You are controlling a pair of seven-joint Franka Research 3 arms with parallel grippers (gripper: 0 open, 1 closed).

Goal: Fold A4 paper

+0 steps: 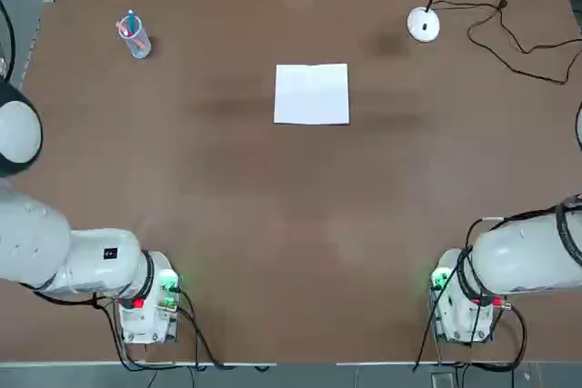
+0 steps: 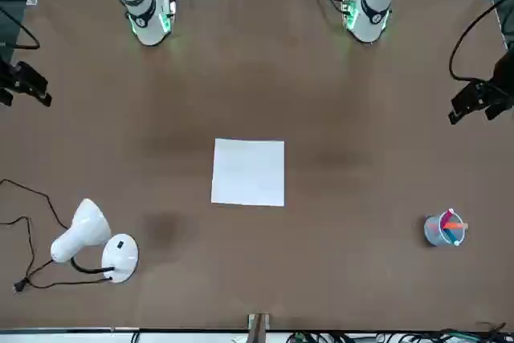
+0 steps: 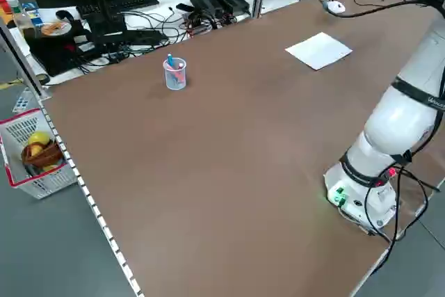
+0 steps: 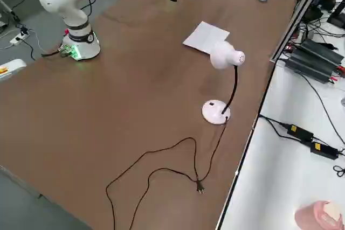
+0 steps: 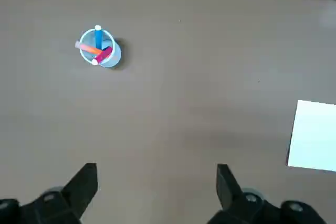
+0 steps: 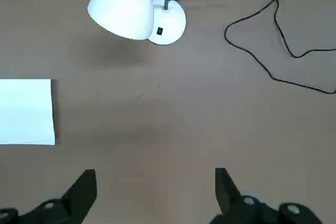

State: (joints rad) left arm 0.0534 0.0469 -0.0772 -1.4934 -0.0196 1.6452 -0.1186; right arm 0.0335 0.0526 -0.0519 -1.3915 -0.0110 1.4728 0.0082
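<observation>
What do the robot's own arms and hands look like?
Both arms are white and rounded, with dark bands and black cables; green lights and a red patch show near each base. The left hand and right hand are black, each with two angular fingers and round silvery screws.

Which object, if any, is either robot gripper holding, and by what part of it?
Nothing is held: the left gripper and right gripper stand open, and the white paper lies untouched.

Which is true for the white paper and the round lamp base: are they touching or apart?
Apart. The top view shows bare brown table between the paper and the lamp base.
</observation>
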